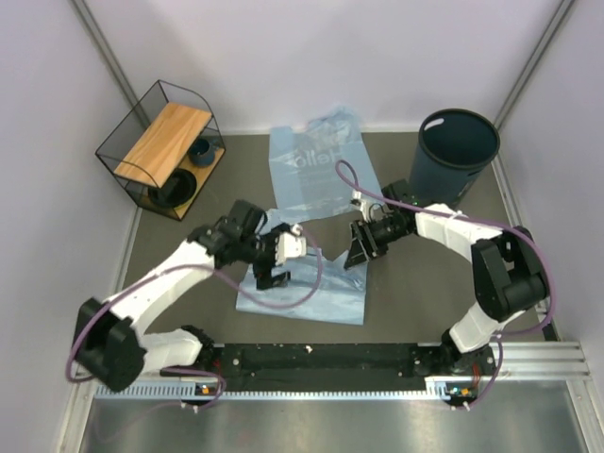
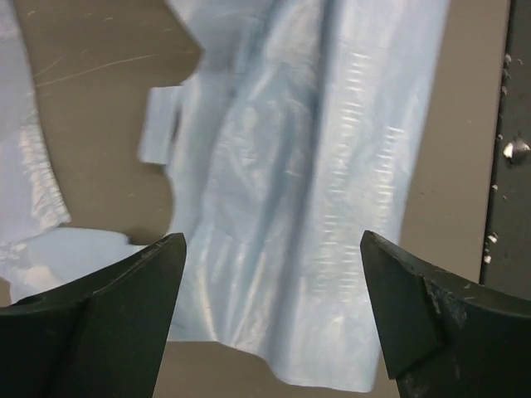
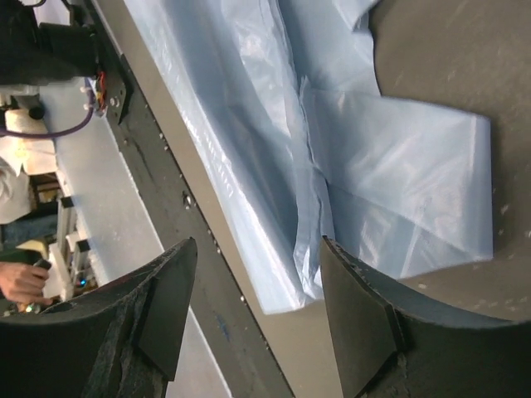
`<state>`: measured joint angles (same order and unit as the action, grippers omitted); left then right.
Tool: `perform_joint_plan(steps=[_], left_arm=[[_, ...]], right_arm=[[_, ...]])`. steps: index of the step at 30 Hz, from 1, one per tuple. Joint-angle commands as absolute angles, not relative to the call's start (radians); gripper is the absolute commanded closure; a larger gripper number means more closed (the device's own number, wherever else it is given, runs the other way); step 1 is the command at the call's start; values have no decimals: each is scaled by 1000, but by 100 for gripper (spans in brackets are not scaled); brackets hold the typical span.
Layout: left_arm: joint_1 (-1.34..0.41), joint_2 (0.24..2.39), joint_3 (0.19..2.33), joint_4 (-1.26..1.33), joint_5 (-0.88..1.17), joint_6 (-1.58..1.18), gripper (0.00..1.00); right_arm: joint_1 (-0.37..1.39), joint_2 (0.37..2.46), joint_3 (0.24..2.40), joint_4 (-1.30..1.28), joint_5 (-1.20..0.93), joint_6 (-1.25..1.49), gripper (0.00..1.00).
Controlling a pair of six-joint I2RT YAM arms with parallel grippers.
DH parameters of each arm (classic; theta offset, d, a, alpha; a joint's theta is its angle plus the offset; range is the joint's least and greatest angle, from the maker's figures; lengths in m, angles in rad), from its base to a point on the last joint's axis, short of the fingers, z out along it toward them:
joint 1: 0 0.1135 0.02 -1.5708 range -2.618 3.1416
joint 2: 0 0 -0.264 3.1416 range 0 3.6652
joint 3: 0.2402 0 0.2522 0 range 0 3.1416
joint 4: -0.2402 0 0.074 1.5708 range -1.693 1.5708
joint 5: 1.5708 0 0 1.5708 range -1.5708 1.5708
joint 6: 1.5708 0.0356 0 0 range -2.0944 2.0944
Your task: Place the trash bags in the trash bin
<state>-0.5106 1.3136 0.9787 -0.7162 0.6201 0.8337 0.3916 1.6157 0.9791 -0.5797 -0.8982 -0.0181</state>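
Note:
Two light-blue trash bags lie flat on the table. One bag (image 1: 316, 170) is at the back centre, and the other (image 1: 321, 288) (image 2: 307, 166) (image 3: 382, 182) is near the front between the arms. The dark blue-grey trash bin (image 1: 444, 175) stands upright at the back right and looks empty. My left gripper (image 1: 272, 276) (image 2: 272, 249) hovers over the near bag's left part, open wide with nothing held. My right gripper (image 1: 359, 253) (image 3: 257, 257) is open over that bag's right edge, and the film lies below its fingers (image 3: 357, 307) without being pinched.
A black wire-framed basket (image 1: 118, 142) with a wooden shelf and dark cups stands at the back left. The black base rail (image 1: 321, 359) (image 3: 166, 191) runs along the near edge, close to the near bag. Pale walls close in the table.

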Motion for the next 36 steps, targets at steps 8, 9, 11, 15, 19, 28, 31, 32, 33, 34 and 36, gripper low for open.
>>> perform_joint_plan(steps=[8, 9, 11, 15, 19, 28, 31, 32, 33, 34, 36], left_arm=[[-1001, 910, 454, -226, 126, 742, 28], [-1020, 934, 450, -215, 108, 738, 28], [-1063, 963, 451, -219, 89, 741, 28], [-1113, 1031, 431, -189, 100, 762, 29], [-1152, 1066, 429, -215, 123, 790, 30], [-1158, 1221, 506, -287, 42, 720, 59], [-1160, 1201, 525, -299, 46, 698, 92], [-1158, 1189, 532, -316, 58, 696, 96], [-1158, 1166, 554, -354, 77, 698, 100], [-1160, 1151, 566, -376, 118, 690, 100], [-1157, 1100, 612, -414, 158, 655, 100]], right_arm=[[570, 1680, 1111, -479, -795, 26, 62], [580, 1689, 1115, -476, -792, 28, 62], [600, 1719, 1127, -468, -779, 26, 61], [626, 1792, 1169, -463, -758, 28, 62], [640, 1853, 1192, -463, -739, 29, 62], [676, 1871, 1166, -463, -726, 6, 62], [678, 1867, 1158, -463, -730, 5, 62], [678, 1862, 1155, -463, -733, 5, 62], [680, 1858, 1151, -465, -736, 6, 62], [681, 1853, 1149, -462, -742, -23, 62], [684, 1845, 1144, -468, -750, -25, 62]])
